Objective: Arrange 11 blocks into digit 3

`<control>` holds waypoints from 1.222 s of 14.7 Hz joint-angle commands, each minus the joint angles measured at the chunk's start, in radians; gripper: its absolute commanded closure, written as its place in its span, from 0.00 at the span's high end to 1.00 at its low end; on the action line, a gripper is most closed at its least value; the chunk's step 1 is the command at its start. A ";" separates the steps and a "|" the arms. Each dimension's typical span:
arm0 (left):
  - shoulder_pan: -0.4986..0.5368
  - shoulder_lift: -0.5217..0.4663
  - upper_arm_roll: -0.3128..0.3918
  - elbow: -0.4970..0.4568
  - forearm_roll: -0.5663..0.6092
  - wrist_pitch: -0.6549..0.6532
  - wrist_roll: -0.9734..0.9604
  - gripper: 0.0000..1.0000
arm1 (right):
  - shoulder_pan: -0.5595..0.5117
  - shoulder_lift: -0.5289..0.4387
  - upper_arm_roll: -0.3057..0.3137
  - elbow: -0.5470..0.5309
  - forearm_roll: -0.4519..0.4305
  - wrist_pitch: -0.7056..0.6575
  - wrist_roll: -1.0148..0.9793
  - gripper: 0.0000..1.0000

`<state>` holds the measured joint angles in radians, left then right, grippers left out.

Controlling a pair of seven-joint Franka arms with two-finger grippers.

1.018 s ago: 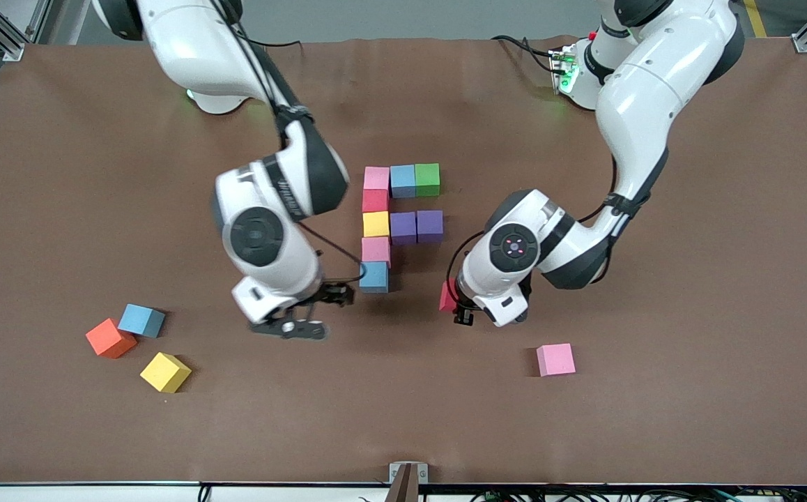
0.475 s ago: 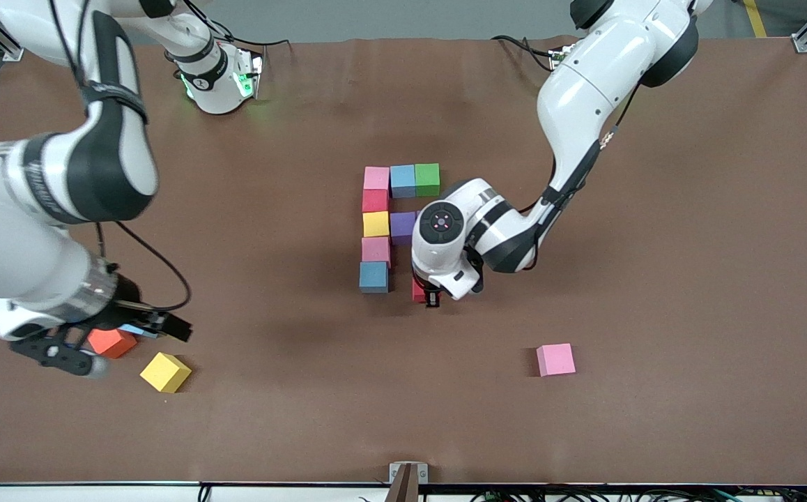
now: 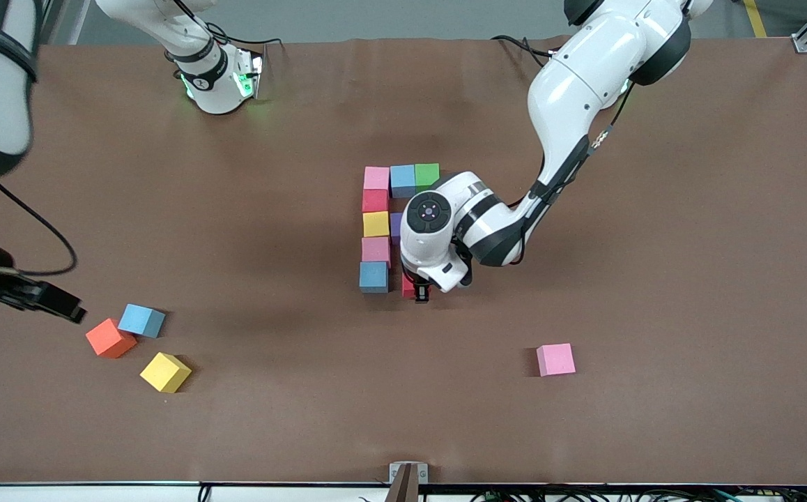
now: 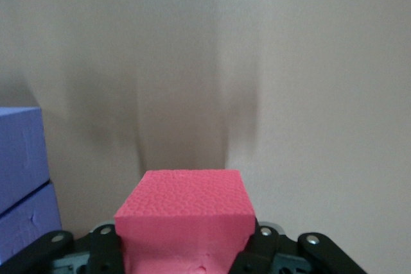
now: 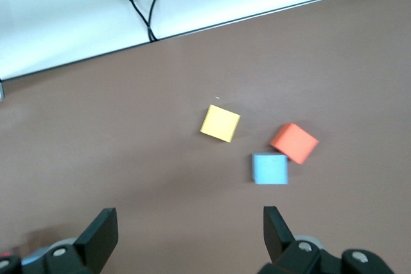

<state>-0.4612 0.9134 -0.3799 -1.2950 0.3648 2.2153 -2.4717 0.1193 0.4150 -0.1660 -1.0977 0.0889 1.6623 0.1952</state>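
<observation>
I have the left gripper [image 3: 419, 291] clamped on a red cube [image 4: 185, 216], low beside the blue cube [image 3: 373, 276] ending the column — bare mat [image 3: 445, 404] lies toward the camera. My right gripper [image 5: 186, 235] hangs spread wide over the mat, three loose cubes [image 5: 270, 169] below it.

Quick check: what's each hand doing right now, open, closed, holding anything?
Left hand: closed on the red cube, beside the column's light blue cube.
Right hand: open, holding nothing, above the loose cubes.
</observation>
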 commanded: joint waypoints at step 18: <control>-0.091 0.079 0.053 0.049 -0.001 0.057 -0.056 0.09 | -0.198 -0.335 0.154 -0.341 -0.075 -0.045 -0.215 1.00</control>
<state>-0.5196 0.9754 -0.3549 -1.2815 0.3648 2.2671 -2.5134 -0.0725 0.1277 -0.0233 -1.3724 0.0324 1.5905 -0.0043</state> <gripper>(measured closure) 0.401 0.000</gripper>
